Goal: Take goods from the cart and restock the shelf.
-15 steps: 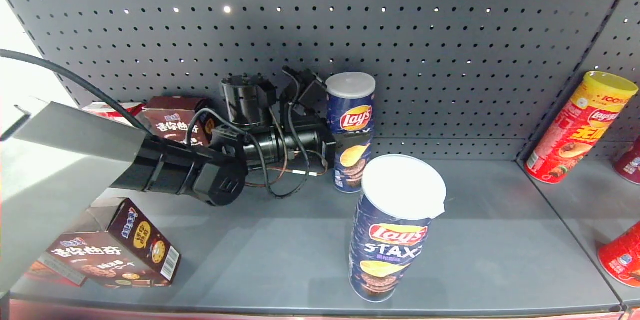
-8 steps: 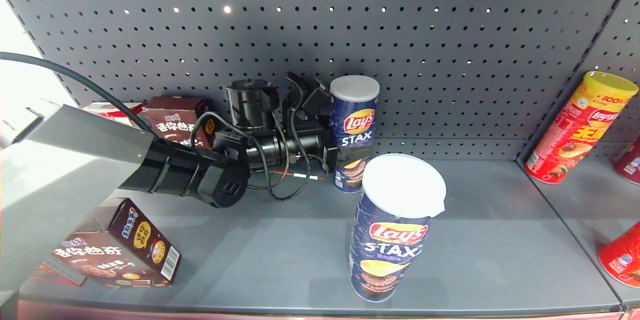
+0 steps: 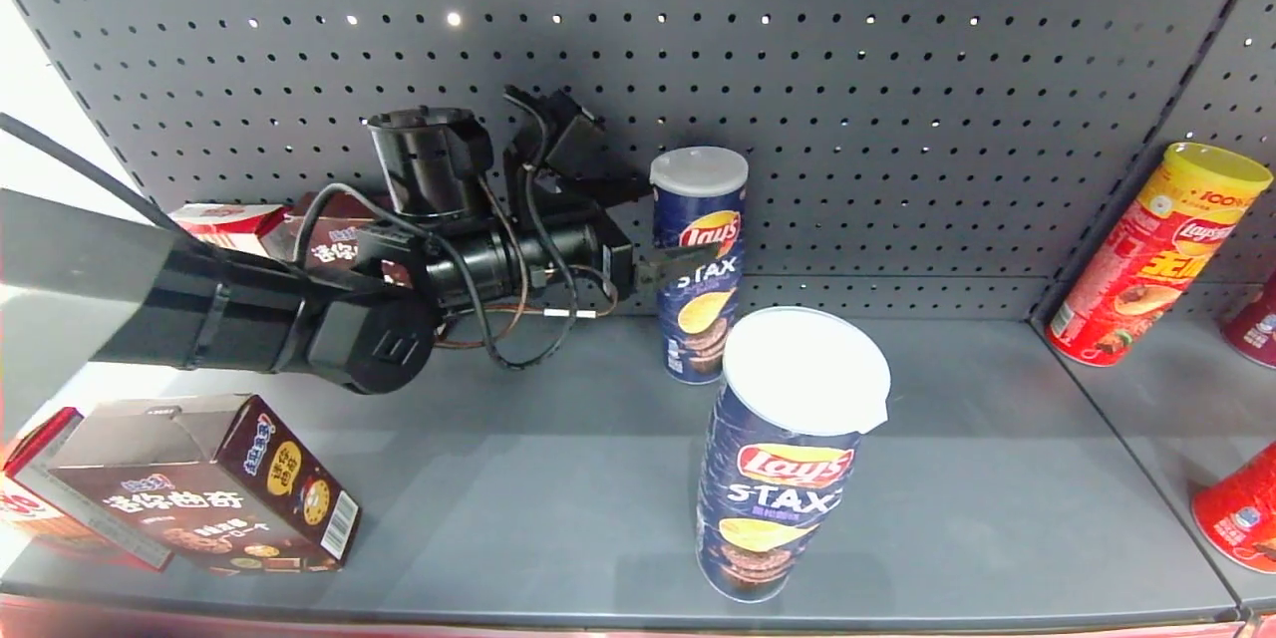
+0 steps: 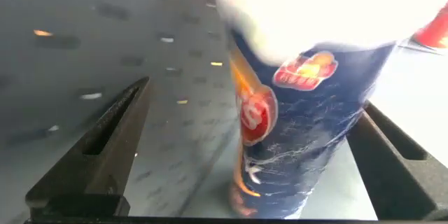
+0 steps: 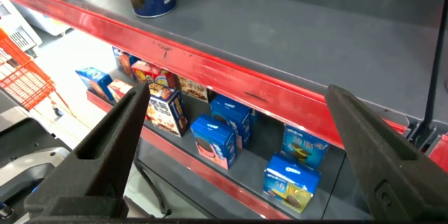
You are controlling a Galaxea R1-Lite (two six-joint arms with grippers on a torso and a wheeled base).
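Blue rear can (image 3: 703, 219) is standing upright on the shelf (image 3: 977, 478), 12 o'clock of front can (image 3: 783, 478); left end effector (image 4: 257, 96) straddling it fingers apart, right end effector (image 5: 238, 91) hanging apart, empty, so placement's looking done.

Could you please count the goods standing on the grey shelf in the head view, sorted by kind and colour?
Blue cans: 2
Red cans: 3, two cut off at the edge
Boxes: 4
Total: 9
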